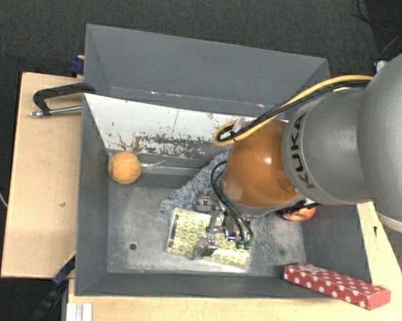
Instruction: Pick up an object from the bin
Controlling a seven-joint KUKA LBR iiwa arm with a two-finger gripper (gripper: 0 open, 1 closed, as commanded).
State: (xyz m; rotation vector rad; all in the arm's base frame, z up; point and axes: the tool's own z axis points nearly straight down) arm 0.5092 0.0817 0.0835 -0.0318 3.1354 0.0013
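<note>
gripper (216, 240) — low over pale patterned packet (185, 233), bin (102, 245) mid-front | apart or together — cannot tell

Light falls from overhead, fairly even and moderately bright; it seems to come from the near side, since the bin's (88, 251) back wall (162, 121) is washed out almost to white glare above its rust-coloured specks; the bin's floor (133, 220) is a duller mid-grey; the arm (371, 136) carries a broad soft highlight on its rounded grey housing, and its orange cover (256, 165) shows a mild sheen; beneath them lies a soft shadow, with the gripper (211, 241) inside it; the orange ball (124, 167) is lit on top and throws little shadow; the red dotted box (335, 285) on the near rim is plainly lit.
</note>
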